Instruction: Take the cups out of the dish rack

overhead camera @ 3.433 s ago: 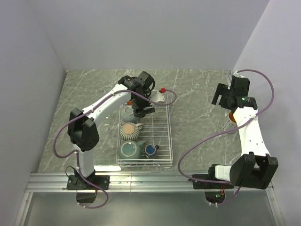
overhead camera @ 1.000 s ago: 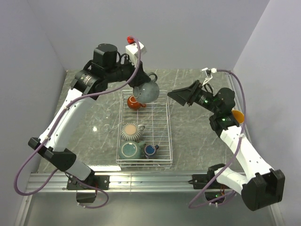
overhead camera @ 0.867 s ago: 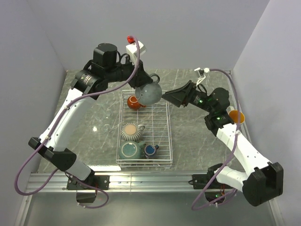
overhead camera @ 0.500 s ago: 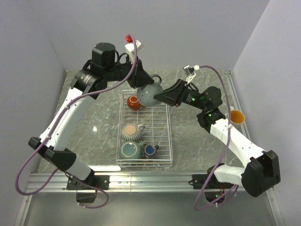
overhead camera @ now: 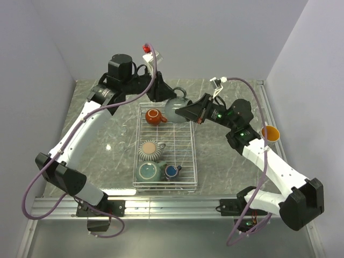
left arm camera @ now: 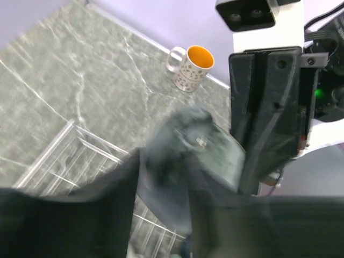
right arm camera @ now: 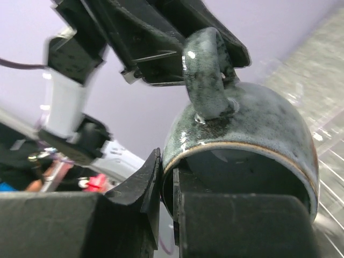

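A grey-teal mug hangs above the far end of the white wire dish rack, held from both sides. My right gripper is shut on its rim, one finger inside and one outside. My left gripper reaches in from the left at the mug's handle. The left wrist view is blurred, with the mug between the dark fingers. Inside the rack lie a red-brown mug, a ribbed beige cup, a second grey-teal mug and a small dark-blue cup.
A white mug with an orange inside stands on the marble table at the right, also seen in the left wrist view. Faint clear glassware stands left of the rack. Grey walls close in the back and both sides.
My left arm lifted the grey-teal mug out of the rack. My right arm swung in from the right and its jaws closed on the mug's rim.
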`<action>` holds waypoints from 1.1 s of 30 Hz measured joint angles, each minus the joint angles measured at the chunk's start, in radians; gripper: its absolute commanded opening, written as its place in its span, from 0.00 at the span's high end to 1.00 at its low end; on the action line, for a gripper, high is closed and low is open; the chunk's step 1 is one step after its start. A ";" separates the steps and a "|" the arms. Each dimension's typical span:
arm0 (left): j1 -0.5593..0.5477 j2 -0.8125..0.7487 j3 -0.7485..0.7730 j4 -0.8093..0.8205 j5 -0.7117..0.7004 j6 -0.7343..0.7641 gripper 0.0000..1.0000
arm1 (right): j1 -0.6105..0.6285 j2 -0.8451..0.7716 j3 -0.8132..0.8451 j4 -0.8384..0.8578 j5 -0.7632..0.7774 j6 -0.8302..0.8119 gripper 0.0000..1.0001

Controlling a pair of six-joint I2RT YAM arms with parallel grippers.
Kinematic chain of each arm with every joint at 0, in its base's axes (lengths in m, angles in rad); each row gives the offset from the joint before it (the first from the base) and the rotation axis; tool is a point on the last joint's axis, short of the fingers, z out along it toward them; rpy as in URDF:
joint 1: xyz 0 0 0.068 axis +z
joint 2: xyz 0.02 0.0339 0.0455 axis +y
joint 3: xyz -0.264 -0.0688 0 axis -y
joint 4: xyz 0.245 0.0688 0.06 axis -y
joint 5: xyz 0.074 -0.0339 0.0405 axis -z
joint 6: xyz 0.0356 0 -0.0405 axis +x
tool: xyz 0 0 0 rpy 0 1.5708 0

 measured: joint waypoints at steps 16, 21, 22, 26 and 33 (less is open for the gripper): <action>0.000 0.014 -0.040 -0.074 -0.143 0.013 0.08 | -0.029 -0.025 0.076 -0.771 0.551 -0.470 1.00; 0.000 0.015 -0.040 -0.103 -0.215 0.050 0.08 | -0.183 -0.012 0.142 -0.924 0.621 -0.574 1.00; 0.000 0.015 -0.040 -0.109 -0.232 0.057 0.08 | -0.220 -0.004 0.147 -0.942 0.637 -0.590 1.00; 0.000 0.012 -0.045 -0.126 -0.298 0.085 0.08 | -0.353 0.065 0.145 -1.008 0.696 -0.643 1.00; 0.000 -0.014 -0.098 -0.137 -0.341 0.131 0.08 | -0.453 0.203 0.146 -1.069 0.694 -0.694 1.00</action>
